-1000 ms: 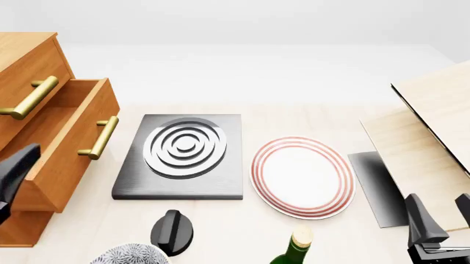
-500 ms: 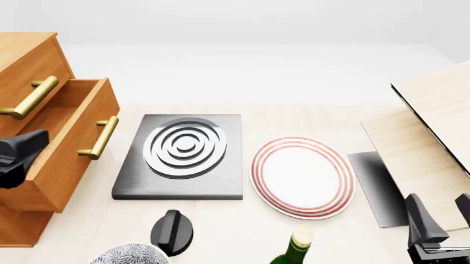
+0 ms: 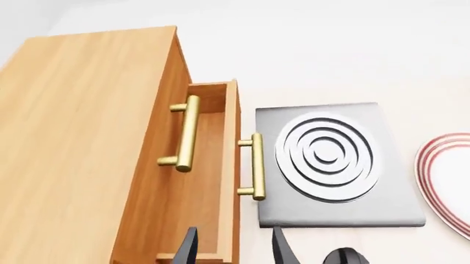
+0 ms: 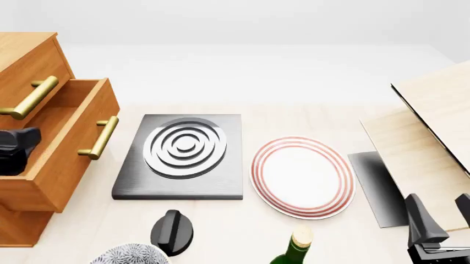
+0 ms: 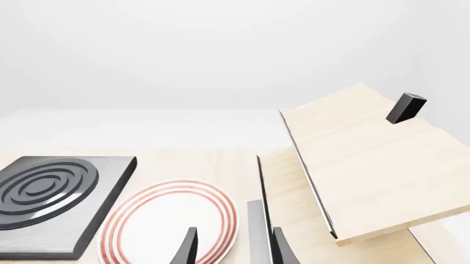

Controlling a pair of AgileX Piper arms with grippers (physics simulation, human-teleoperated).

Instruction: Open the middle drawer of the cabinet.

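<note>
Middle drawer [image 4: 66,148] pulled out of the cabinet [image 3: 81,137]
Left gripper [image 3: 233,250] released, jaws empty at nine o'clock; right gripper [image 5: 231,247] likewise; swinging away could knock the drawer shut

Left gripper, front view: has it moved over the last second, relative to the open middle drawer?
Yes. The left gripper has risen from beside the lower edge of the middle drawer to higher against its near side wall; the drawer itself stayed put.
</note>
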